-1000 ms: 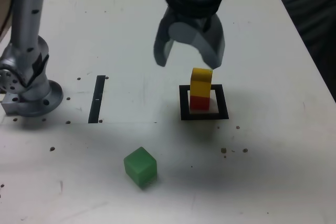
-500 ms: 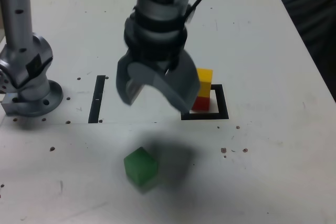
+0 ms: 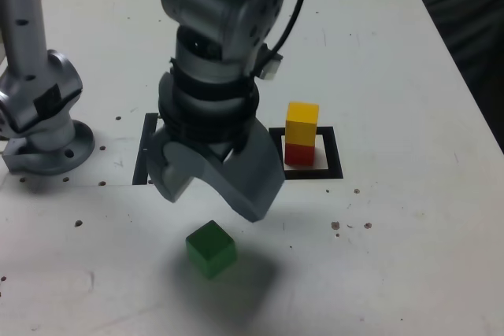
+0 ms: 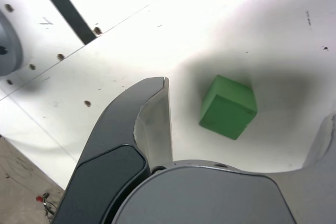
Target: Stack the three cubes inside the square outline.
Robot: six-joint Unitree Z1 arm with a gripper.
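In the exterior view a yellow cube (image 3: pixel 302 114) rests on a red cube (image 3: pixel 298 153), both inside the black square outline (image 3: pixel 335 164). The green cube (image 3: pixel 210 248) lies alone on the table nearer the front, turned at an angle. My gripper (image 3: pixel 213 199) hangs open just above and slightly behind it, holding nothing. The wrist view shows the green cube (image 4: pixel 228 107) on the table in the gap between the jaws, with one dark finger (image 4: pixel 152 124) beside it and touching nothing.
The arm's grey base (image 3: pixel 39 127) stands at the exterior view's left. A thin black strip (image 3: pixel 144 147) lies between the base and the gripper, partly hidden by it, and it also shows in the wrist view as the strip (image 4: pixel 63 6). The white table (image 3: pixel 409 257) has small screw holes.
The gripper has left the yellow-on-red stack and moved toward the exterior view's left and front, coming down over the green cube. Its jaws have stayed wide apart.
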